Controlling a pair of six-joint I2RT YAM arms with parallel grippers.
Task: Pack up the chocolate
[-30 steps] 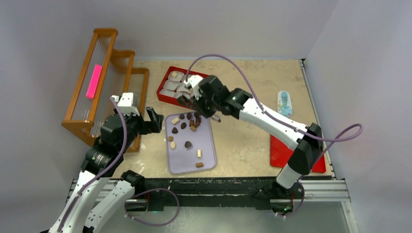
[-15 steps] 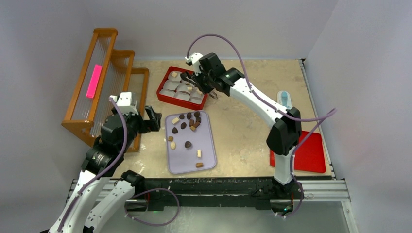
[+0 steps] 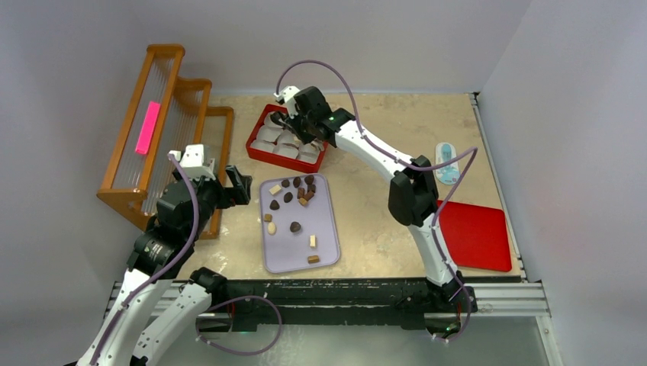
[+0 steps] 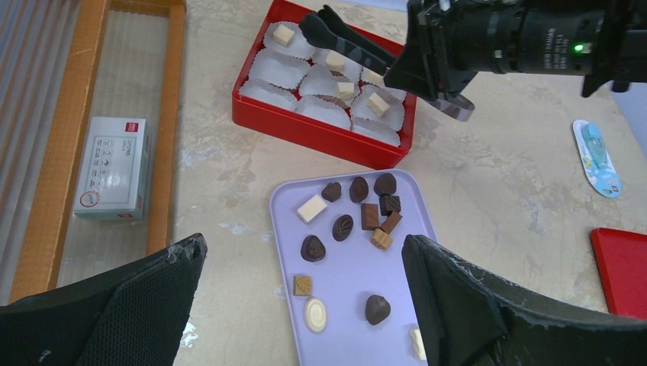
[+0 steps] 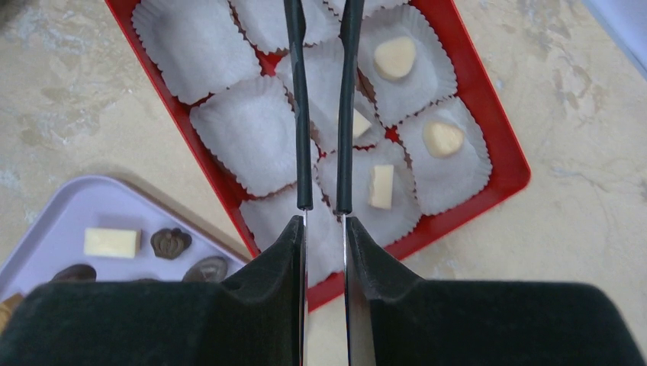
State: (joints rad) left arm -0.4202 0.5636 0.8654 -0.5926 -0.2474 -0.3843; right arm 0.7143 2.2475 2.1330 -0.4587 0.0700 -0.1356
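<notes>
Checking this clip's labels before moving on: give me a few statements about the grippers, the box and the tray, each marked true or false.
1. The right gripper holds the black tongs over the red box. True.
2. The left gripper has its fingers closed on a chocolate. False: they stand open, holding nothing.
3. Every paper cup in the box holds a chocolate. False: several cups are empty.
4. Loose chocolates lie on the lavender tray. True.

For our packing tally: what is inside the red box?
The red box holds white paper cups, four with cream chocolates. The tongs hide parts of some cups; beneath them is unseen.
</notes>
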